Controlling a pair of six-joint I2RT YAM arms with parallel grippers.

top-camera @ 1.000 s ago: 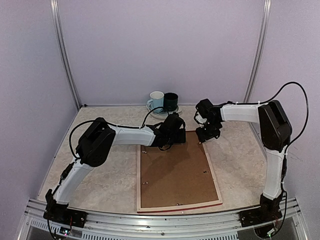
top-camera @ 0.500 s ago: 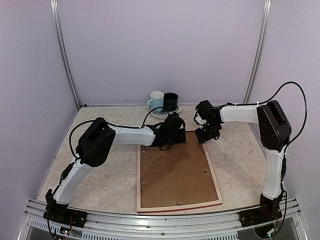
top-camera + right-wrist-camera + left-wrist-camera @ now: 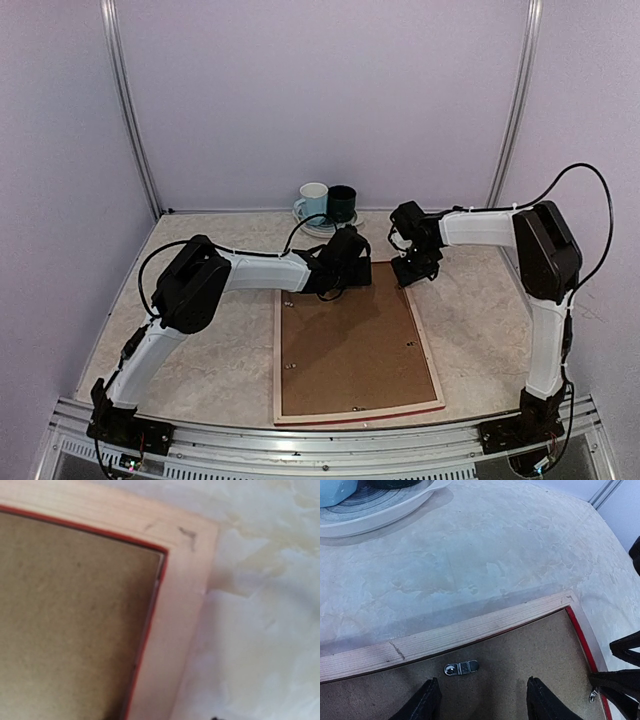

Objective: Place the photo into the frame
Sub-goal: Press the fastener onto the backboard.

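Note:
The frame (image 3: 431, 352) lies face down on the table, pale wood back up and a red line along its inner edge. A brown backing board (image 3: 350, 345) fills it. The photo is hidden. My left gripper (image 3: 347, 276) hovers over the far edge; in the left wrist view it (image 3: 480, 692) stands open above the board, just short of a small metal turn clip (image 3: 461, 668). My right gripper (image 3: 414, 268) is at the frame's far right corner (image 3: 192, 535). Its two dark fingers (image 3: 625, 650) show apart beside the frame's right rail; its own view is blurred.
A pale blue cup (image 3: 313, 198) and a dark cup (image 3: 341, 203) stand on a plate (image 3: 322, 226) at the back of the table, just beyond the frame. Metal rails run along the near edge. More small clips (image 3: 410, 343) dot the backing board.
The right gripper has closed slightly at the frame's corner. The left arm and the frame have not moved.

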